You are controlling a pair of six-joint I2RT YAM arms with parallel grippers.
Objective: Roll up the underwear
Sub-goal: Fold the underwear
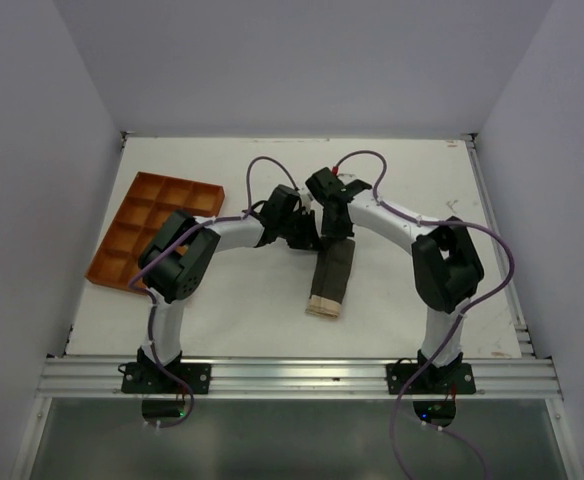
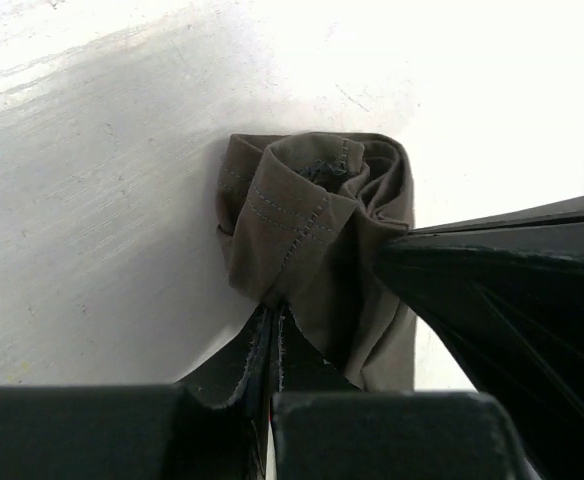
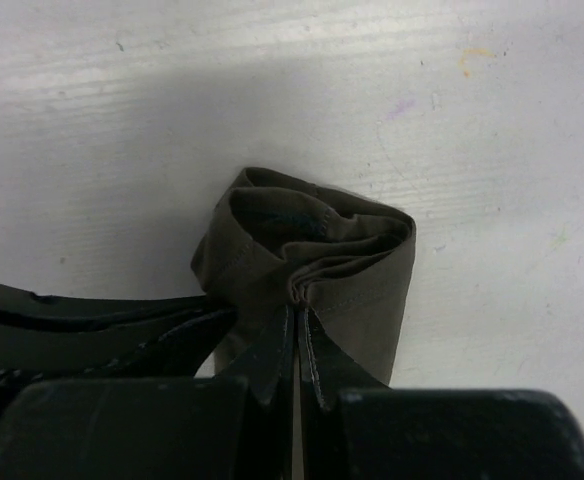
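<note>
**Top view.** Underwear (image 1: pixel 332 272) at centre of frame on the white table (image 1: pixel 232 300): a narrow dark strip running down from the gripper tips toward lower centre, light tan waistband (image 1: pixel 323 305) at the lower end, flat on the surface. Upper end of the strip hidden under the two tips. Left gripper (image 1: pixel 307 238) reaching in from the left, right gripper (image 1: pixel 334 230) from the right, tips almost meeting just above mid-frame. Orange compartment tray (image 1: pixel 152 225) at upper left, well apart from the cloth.

**Left wrist view.** Left gripper (image 2: pixel 275 312) at bottom centre, jaws pressed nearly together on a thin fold of the underwear (image 2: pixel 312 225). Rest of the bunched end directly beyond the fingertips, toward upper middle of frame, curled into a loose coil with stitched hems on show. Dark finger of the right gripper (image 2: pixel 492 290) entering from the right edge, tip against the same bunch.

**Right wrist view.** Right gripper (image 3: pixel 297 310) at bottom centre, jaws narrow, clamped on a gathered pleat of the underwear (image 3: pixel 317 250). Cloth rising from the pinch into a rounded, folded-over lip at mid-frame, above the pale table (image 3: pixel 452 120); whether resting on the surface or held just clear of it, not certain from this angle. Part of the left gripper (image 3: pixel 102 325) at lower left, close against the left edge of the cloth
</note>
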